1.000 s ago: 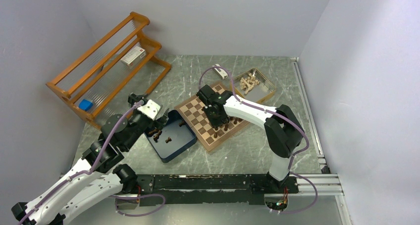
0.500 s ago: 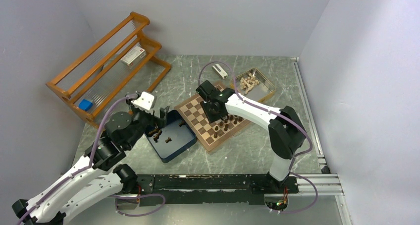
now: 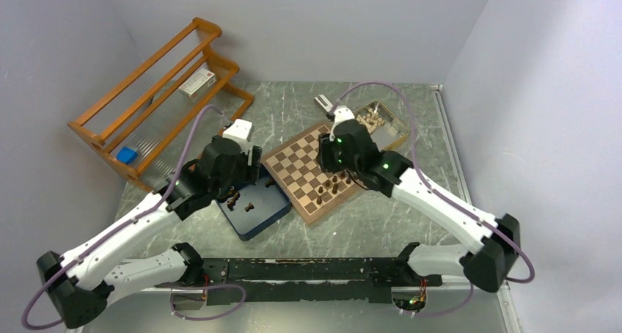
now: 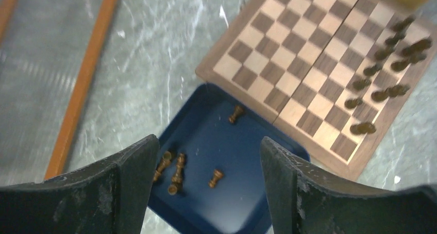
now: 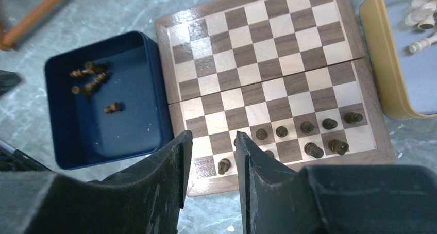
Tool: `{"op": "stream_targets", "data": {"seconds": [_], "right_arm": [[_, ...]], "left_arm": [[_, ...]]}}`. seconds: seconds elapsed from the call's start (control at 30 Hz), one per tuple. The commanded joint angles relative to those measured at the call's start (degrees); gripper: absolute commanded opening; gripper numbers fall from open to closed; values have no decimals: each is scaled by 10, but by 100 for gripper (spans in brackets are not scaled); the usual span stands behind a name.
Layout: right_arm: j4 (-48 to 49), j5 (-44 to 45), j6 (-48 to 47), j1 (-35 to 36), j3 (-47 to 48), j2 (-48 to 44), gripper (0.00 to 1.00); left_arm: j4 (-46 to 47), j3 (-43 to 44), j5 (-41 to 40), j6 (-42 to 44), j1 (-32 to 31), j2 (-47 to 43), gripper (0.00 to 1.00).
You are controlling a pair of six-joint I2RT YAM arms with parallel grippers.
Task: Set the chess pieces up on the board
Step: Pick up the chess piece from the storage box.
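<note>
The board (image 3: 297, 166) lies at an angle in the middle of the marbled green counter (image 3: 367, 223), and the dark chess pieces (image 5: 307, 127) already on it stand upright in two rows along its near right edge, the rest of the squares bare. More dark pieces lie toppled in the dark blue box (image 5: 62, 141), which sits pressed against the board's left side; most are bunched in one corner, with one or two lying apart. The left end effector (image 4: 208, 141) hangs above this box with its fingers spread wide and nothing between them. The right end effector (image 5: 211, 141) hovers over the near edge of the board, above the rows of pieces, its fingers a narrow gap apart and gripping nothing (one piece is partly hidden behind a finger). Beyond the board's far right side sits a yellow-rimmed tray (image 5: 384, 64) holding pale pieces (image 5: 422, 17). A wooden rack (image 3: 147, 91) stands at the far left of the counter, well apart from the board.
</note>
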Motion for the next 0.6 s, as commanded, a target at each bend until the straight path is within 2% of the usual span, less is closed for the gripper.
{"op": "stream_targets", "data": {"seconds": [0.0,0.17,0.23,0.33,0.47,0.57], "right_arm": [[69,9,16,0,-49,-71,41],[83,21,13,0,-80,-131,41],[85,26,11,-1,-89,-149,41],[92,24,6,-1,-101,-169,41],[94,23,-4,-1,-108,-186,41],[89,25,-10,-2,-105,-188,41]], "left_arm": [[-115,44,42,-75,0,62,73],[-149,55,104,-80,22,151,65],[-135,49,140,-73,35,181,64],[-97,48,180,-45,42,227,57],[-41,49,211,-16,42,259,54],[-26,43,206,-11,44,258,56]]}}
